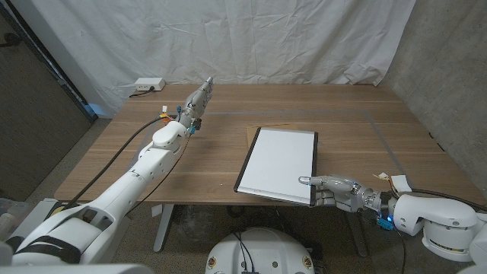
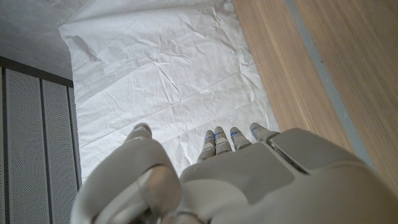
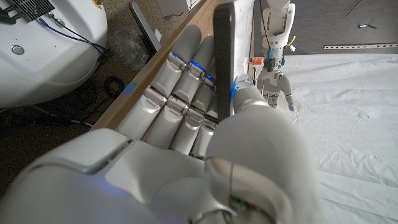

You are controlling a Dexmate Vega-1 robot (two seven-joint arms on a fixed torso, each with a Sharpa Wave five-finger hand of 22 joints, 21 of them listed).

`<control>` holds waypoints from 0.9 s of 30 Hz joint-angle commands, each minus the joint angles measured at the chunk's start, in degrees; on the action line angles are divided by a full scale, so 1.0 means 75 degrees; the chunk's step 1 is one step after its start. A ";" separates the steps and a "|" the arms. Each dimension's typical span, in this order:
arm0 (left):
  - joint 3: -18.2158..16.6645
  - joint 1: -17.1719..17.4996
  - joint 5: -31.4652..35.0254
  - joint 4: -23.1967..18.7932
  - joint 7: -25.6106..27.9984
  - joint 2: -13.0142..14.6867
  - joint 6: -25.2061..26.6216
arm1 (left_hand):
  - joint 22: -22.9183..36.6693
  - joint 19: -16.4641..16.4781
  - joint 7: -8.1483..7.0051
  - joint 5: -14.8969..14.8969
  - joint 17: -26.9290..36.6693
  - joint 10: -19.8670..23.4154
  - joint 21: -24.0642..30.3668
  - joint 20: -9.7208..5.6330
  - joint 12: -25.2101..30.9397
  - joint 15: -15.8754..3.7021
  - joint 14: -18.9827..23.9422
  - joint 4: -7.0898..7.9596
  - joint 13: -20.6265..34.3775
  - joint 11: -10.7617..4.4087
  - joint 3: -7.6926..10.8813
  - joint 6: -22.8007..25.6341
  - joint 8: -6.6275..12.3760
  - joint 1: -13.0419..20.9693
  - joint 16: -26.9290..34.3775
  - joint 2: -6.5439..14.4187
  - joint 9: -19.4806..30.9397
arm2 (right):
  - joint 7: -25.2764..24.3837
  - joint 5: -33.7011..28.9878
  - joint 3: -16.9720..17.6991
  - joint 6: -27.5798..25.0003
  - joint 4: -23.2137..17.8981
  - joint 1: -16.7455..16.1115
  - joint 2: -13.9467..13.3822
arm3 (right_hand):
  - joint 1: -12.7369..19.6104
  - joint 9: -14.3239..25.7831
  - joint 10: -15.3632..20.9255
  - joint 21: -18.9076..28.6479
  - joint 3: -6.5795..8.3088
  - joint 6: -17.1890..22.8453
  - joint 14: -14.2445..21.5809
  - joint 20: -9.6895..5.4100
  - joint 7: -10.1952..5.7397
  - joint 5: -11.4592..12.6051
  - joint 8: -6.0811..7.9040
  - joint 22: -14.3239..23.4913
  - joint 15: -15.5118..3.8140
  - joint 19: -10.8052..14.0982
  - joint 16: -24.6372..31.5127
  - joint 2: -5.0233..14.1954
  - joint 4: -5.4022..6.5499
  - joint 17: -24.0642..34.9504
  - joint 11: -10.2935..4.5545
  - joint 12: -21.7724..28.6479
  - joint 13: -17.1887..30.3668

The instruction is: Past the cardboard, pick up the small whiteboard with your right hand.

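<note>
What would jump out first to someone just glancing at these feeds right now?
The small whiteboard, big and bright at the table's middle near edge, with the right hand pinching its near right corner, thumb on top. A sliver of brown cardboard peeks out at its far left corner. Next, the left hand, raised above the table's far left with fingers straight, holding nothing.

Small whiteboard at the near edge of the worktop, pinched by the right hand.

The small whiteboard (image 1: 278, 164) is a blank white rectangle with a thin dark frame, held up over the brown cardboard (image 1: 254, 130), which peeks out past its far left corner. Its near right corner is gripped by the right hand (image 1: 338, 192), thumb on top and fingers (image 3: 180, 93) beneath its dark edge.
</note>
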 commanded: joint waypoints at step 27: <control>-0.0076 0.0303 -0.0013 -0.0450 0.0223 0.0150 0.0113 | 0.0029 -0.0113 0.0025 -0.0013 0.0027 -0.0036 -0.0010 -0.0337 -0.0006 0.0041 -0.0074 -0.0019 0.0029 -0.0032 -0.0060 -0.0040 0.0018 0.0006 0.0020 0.0092 0.0026 | 0.0817 0.0107 0.0538 0.0387 -0.0133 0.0269 0.0464 | 0.0789 0.0061 0.0057 0.0224 0.0031 0.0220 0.0120 0.0004 -0.0176 0.0035 0.0020 0.0138 -0.0002 -0.0025 0.0098 0.0644 0.0031 0.0105 -0.0004 0.0032 0.0027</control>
